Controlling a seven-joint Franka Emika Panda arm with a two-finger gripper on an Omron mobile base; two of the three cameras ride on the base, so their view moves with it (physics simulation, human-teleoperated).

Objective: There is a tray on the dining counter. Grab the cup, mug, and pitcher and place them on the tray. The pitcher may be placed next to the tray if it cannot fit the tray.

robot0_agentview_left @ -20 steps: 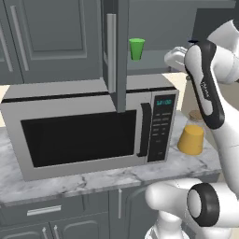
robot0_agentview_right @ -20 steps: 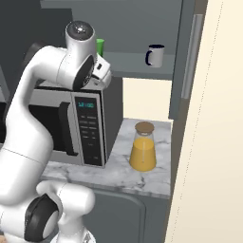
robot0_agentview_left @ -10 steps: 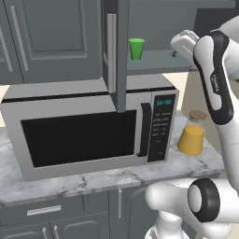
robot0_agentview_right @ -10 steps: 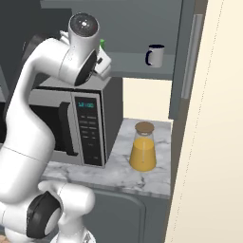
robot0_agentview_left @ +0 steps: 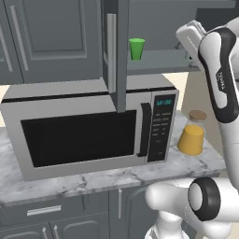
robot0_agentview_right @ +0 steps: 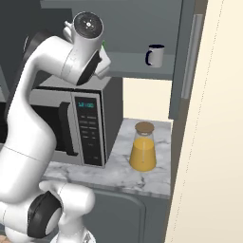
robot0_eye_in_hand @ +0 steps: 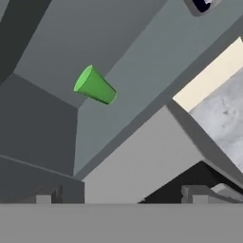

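The green cup stands on the shelf of an open upper cabinet above the microwave. In the hand view the cup lies ahead, up and to the left of my gripper, well apart from it. The fingertips are spread wide with nothing between them. The pale mug with a dark inside sits further right on the same shelf. On the marble counter beside the microwave stands the yellow-orange pitcher. My gripper is raised to shelf height. The tray and the dining counter are out of view.
A large grey microwave takes up most of the marble counter. One open cabinet door hangs left of the cup, another right of the mug. A cream wall closes the right side.
The arm has lifted the hand up to the cabinet shelf and back away from it. The jaws stayed open. Cup, mug and pitcher have not moved.
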